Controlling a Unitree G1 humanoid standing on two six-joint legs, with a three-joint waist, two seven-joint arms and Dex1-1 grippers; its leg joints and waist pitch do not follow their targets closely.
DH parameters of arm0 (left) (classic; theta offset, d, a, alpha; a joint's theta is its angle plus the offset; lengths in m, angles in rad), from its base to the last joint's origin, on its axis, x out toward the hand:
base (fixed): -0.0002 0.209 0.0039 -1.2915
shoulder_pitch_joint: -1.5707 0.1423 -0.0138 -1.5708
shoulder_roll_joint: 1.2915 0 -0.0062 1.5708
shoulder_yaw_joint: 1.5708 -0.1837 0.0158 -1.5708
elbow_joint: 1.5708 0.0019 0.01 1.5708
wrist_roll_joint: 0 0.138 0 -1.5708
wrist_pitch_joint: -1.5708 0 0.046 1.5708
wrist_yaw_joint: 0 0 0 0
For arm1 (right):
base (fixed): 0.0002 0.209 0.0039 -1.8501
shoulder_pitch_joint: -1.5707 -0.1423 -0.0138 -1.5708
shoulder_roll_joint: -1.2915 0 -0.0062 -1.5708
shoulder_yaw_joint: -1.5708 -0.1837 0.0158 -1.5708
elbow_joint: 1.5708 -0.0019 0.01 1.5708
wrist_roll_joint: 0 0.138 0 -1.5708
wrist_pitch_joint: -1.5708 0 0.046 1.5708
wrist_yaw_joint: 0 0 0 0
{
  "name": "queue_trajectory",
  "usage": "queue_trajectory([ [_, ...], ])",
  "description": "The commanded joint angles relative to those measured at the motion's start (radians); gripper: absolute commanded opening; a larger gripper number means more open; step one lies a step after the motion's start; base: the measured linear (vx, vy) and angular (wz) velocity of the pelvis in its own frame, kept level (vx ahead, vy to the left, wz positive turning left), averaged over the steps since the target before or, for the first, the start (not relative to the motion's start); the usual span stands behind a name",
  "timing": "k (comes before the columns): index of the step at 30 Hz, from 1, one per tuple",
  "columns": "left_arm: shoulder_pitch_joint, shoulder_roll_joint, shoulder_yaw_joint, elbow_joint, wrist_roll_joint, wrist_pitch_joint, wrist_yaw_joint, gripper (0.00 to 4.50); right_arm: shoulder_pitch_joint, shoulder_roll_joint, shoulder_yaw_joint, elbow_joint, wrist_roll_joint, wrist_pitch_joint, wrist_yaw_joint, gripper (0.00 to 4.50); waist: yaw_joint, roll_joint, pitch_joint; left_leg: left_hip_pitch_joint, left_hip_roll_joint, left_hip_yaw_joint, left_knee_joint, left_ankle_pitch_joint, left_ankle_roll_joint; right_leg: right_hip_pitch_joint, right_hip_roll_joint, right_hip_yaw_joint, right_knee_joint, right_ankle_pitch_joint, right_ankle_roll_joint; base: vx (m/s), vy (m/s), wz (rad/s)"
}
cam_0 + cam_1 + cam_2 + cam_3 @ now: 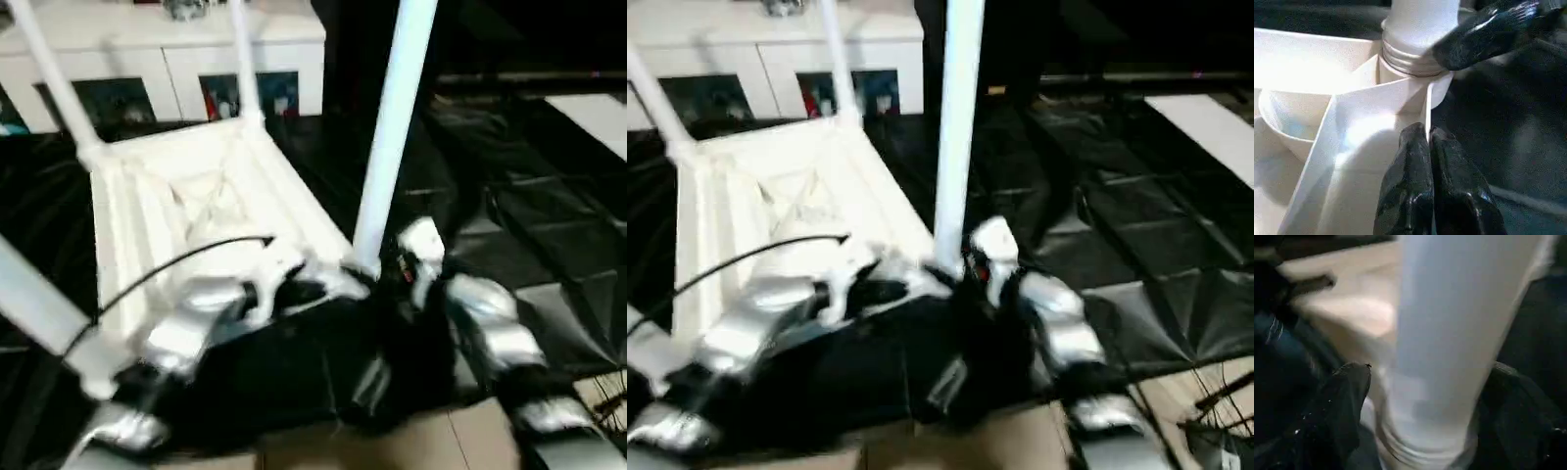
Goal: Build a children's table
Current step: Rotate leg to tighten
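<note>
The white table top [196, 196] lies upside down on black mats, ribbed underside up. Legs stand in its far corners [54, 78] [245, 59], and another crosses the near left [39, 313]. At the near right corner a leg [392, 127] stands in its socket, threads [1405, 61] still showing above it. My left gripper [1426, 139] is shut on the thin rim wall [1427, 103] of the top beside that socket. My right gripper [1430, 391] is closed around the leg's base, one finger [1342, 401] on each side.
A white cabinet with glass doors [167, 59] stands behind the table. Black floor mats [529, 196] spread to the right, with a white panel [598, 113] at the far right. A black cable [167, 264] loops over my left forearm. Bare tiled floor [411, 441] shows near me.
</note>
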Motion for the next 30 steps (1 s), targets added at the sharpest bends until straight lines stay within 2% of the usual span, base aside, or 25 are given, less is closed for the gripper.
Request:
queue_trajectory([
  [1,0.015,-0.002,-0.028,-0.055,-0.057,0.011,-0.076,0.0,0.0,-0.008,0.021,-0.018,0.003,0.031,0.06,3.8,-0.001,-0.011,-0.055,0.005,0.032,-0.001,-0.066,-0.239,0.105,0.046,-0.036,0.028,-0.055,-0.216,-0.256,0.0,0.0,0.0],
  [4,0.022,0.008,-0.038,-0.074,-0.064,0.022,-0.108,0.0,-0.005,-0.014,0.023,-0.004,-0.014,0.026,0.048,3.8,0.003,-0.01,-0.055,0.006,0.033,0.002,-0.063,-0.194,0.115,0.043,-0.034,0.028,-0.048,-0.154,-0.276,0.0,0.0,0.0],
  [11,0.028,0.022,-0.043,-0.095,-0.065,0.039,-0.122,0.0,0.011,-0.033,0.037,-0.033,-0.007,0.057,0.09,3.8,0.006,-0.011,-0.055,0.007,0.031,0.004,-0.06,-0.187,0.114,0.047,-0.035,0.028,-0.046,-0.149,-0.274,0.0,0.0,0.0],
  [12,0.029,0.026,-0.042,-0.098,-0.063,0.043,-0.127,0.0,0.016,-0.035,0.04,-0.036,-0.011,0.059,0.095,3.62,0.006,-0.011,-0.056,0.007,0.032,0.003,-0.06,-0.183,0.114,0.048,-0.035,0.029,-0.046,-0.145,-0.274,0.0,0.0,0.0],
  [14,0.029,0.027,-0.042,-0.098,-0.06,0.045,-0.128,0.0,0.017,-0.035,0.04,-0.032,-0.014,0.058,0.097,3.62,0.007,-0.011,-0.056,0.007,0.031,0.004,-0.059,-0.179,0.115,0.047,-0.035,0.029,-0.045,-0.139,-0.276,0.0,0.0,0.0],
  [16,0.029,0.029,-0.042,-0.1,-0.061,0.049,-0.127,0.0,0.016,-0.033,0.039,-0.026,-0.016,0.056,0.094,3.34,0.006,-0.01,-0.056,0.007,0.03,0.004,-0.058,-0.179,0.114,0.048,-0.035,0.028,-0.045,-0.139,-0.276,0.0,0.0,0.0],
  [23,0.026,0.033,-0.044,-0.101,-0.061,0.052,-0.127,0.0,0.009,-0.029,0.033,-0.018,-0.015,0.061,0.085,2.81,0.006,-0.011,-0.058,0.007,0.03,0.003,-0.056,-0.171,0.116,0.049,-0.034,0.028,-0.043,-0.126,-0.281,0.0,0.0,0.0],
  [30,0.025,0.035,-0.043,-0.097,-0.057,0.054,-0.127,0.0,0.005,-0.026,0.031,-0.012,-0.011,0.065,0.085,2.69,0.006,-0.012,-0.059,0.007,0.03,0.003,-0.055,-0.165,0.12,0.051,-0.034,0.027,-0.04,-0.114,-0.285,0.0,0.0,0.0],
])
